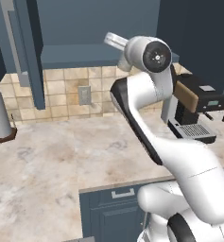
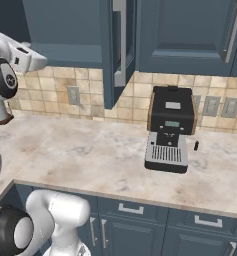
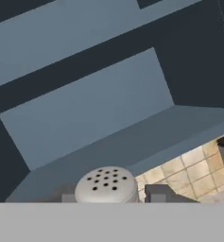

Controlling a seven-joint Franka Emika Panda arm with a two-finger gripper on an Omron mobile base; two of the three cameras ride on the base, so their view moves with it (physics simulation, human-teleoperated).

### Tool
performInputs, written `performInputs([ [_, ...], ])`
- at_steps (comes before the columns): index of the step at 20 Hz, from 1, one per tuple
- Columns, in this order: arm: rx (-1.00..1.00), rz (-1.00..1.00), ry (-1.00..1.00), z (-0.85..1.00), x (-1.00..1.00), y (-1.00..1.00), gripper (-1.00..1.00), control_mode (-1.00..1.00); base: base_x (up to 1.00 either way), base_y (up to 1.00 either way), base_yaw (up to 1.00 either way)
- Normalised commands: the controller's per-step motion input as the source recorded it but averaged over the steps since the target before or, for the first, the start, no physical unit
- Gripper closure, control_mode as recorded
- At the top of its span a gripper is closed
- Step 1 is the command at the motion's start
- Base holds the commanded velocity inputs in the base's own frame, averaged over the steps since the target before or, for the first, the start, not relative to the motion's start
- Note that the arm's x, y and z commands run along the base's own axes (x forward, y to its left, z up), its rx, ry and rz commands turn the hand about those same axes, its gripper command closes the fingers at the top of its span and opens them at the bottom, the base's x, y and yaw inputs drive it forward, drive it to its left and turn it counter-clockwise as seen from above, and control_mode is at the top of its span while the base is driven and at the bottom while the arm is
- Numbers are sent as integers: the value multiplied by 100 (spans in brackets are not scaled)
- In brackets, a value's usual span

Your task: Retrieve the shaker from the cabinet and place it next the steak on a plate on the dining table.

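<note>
In the hand view the shaker (image 3: 106, 185) shows its rounded grey cap with several holes, right between my two dark fingertips. My gripper (image 3: 111, 196) is shut on the shaker, just in front of the lower shelf of the open cabinet (image 3: 94, 113). The arm reaches up toward the cabinet (image 1: 75, 28), whose door (image 1: 30, 52) stands swung open with its silver bar handle (image 1: 15, 42). The right base view has the same open door (image 2: 119, 50) edge-on. The steak, the plate and the dining table are out of view.
A black coffee machine (image 1: 198, 106) (image 2: 171, 127) stands on the marbled counter (image 1: 56, 156) to the right. A grey paper roll on a brown base (image 1: 0, 118) stands at the left. Blue drawers (image 2: 140, 225) sit below the counter edge.
</note>
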Motion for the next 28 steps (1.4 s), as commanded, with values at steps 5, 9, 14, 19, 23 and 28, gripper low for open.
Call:
performInputs([
  [5,3,-10,30,-11,-100,-59,100,-100,0,0,0],
  [9,0,-8,9,-55,-100,-70,100,-100,0,0,0],
  [14,-4,-9,0,-72,-81,-35,100,-100,0,0,0],
  [19,-5,5,13,-58,-29,-16,100,-100,0,0,0],
  [23,-9,8,0,-7,-2,-4,100,-100,0,0,0],
  [28,-18,27,-12,4,-9,2,100,-100,0,0,0],
])
